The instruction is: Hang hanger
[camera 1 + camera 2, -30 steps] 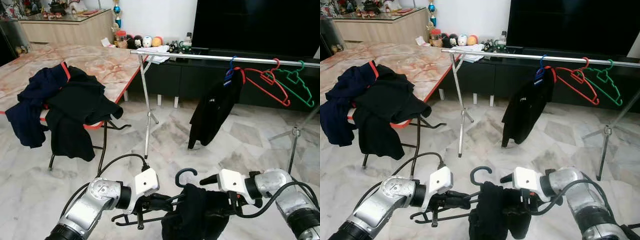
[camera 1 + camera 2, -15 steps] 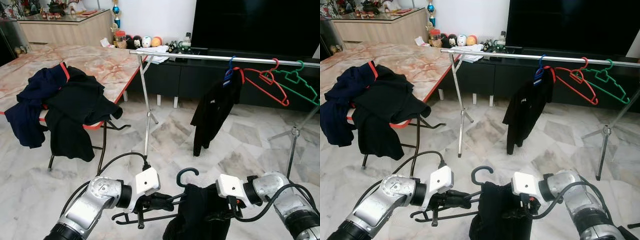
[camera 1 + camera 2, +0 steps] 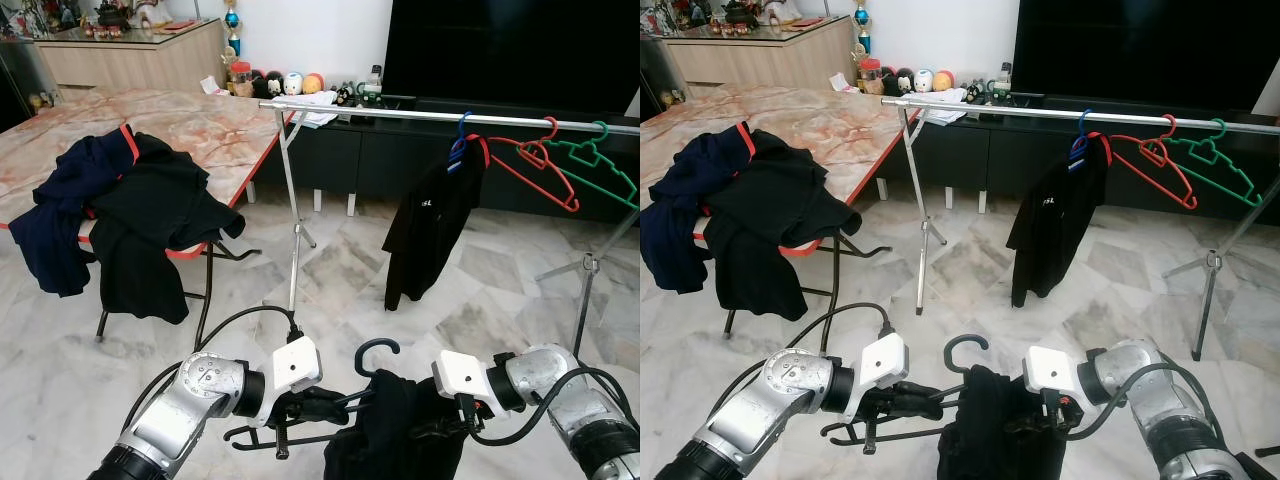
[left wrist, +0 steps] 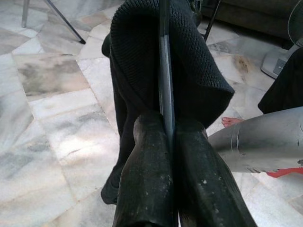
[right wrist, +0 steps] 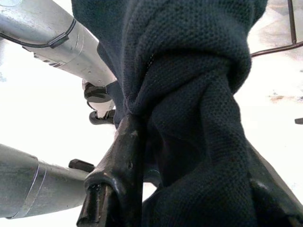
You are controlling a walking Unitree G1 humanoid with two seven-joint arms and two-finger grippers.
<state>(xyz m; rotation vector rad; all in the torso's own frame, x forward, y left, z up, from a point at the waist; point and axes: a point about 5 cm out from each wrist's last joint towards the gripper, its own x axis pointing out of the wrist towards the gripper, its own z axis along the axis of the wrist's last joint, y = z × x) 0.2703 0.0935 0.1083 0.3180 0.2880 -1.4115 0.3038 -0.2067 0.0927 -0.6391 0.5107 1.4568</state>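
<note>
Since a second ago the right gripper (image 3: 425,432) has stayed at the dark garment (image 3: 385,435), and the black shirt (image 3: 428,232) on the clothes rail (image 3: 400,113) has swung slightly.

Left eye view: the left gripper (image 3: 335,408) holds the black hanger (image 3: 330,412) low in front of the robot, hook (image 3: 375,350) pointing up, with the dark garment draped over it. Beyond, the rail carries a blue hanger (image 3: 458,140) with the black shirt, a red hanger (image 3: 535,165) and a green hanger (image 3: 600,165). Dark clothes (image 3: 130,215) lie heaped on the marble-topped table (image 3: 210,125) at left.

Right eye view: the same layout, with both grippers meeting at the garment (image 3: 990,430) above the marble floor (image 3: 970,260).

Left wrist view: the fingers (image 4: 147,179) are pressed narrow on the thin hanger bar (image 4: 164,85), knit fabric (image 4: 189,61) folded over it. A person's toes (image 4: 232,121) show near the right arm (image 4: 260,142).

Right wrist view: the fingers (image 5: 120,175) pinch a bunched fold of the dark knit garment (image 5: 199,94).
</note>
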